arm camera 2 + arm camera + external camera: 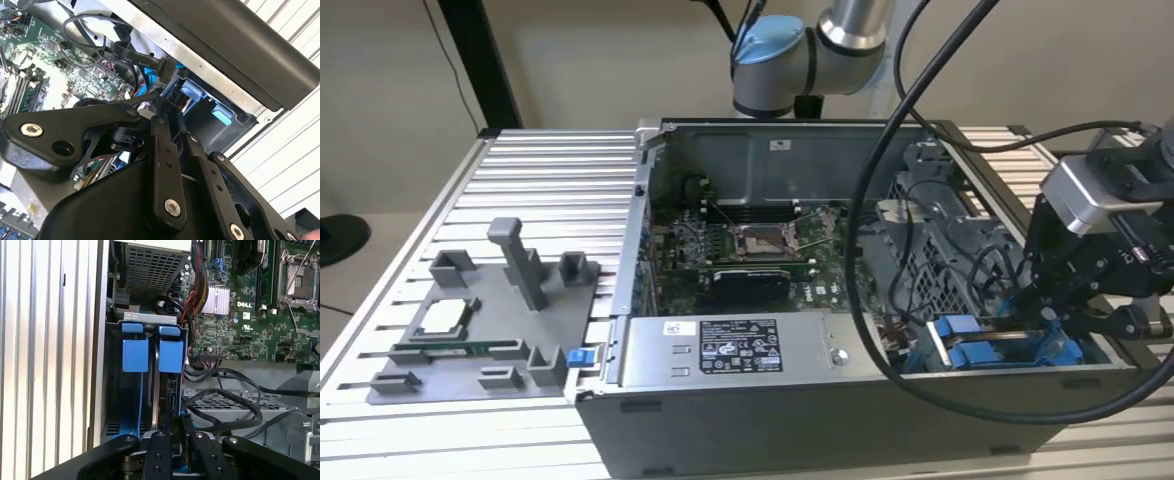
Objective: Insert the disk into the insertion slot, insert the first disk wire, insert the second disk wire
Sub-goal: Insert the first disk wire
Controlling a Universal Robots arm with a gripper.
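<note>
One tray [467,340] at 9 o'clock; disregard. Find disk [159,395] seated in slot [987,345] at 4 o'clock of case [720,420]; treat insertion as done. Locate gripper [1061,315] low over slot, at disk's connector end, near black wire [135,59]. Cannot tell grip state. Judge first wire in hand: align squarely, push lightly.

the table [547,160] is silver with parallel ribs, and the fixture tray [467,375] on it is grey. the insertion slot [150,316] is grey metal with bright blue tabs [135,355]; the motherboard [240,325] is green and the cables [235,405] are black. the gripper [1051,318] is black; the power supply [647,355] is grey with a mesh grille and a white sticker [736,345] printed in black.
</note>
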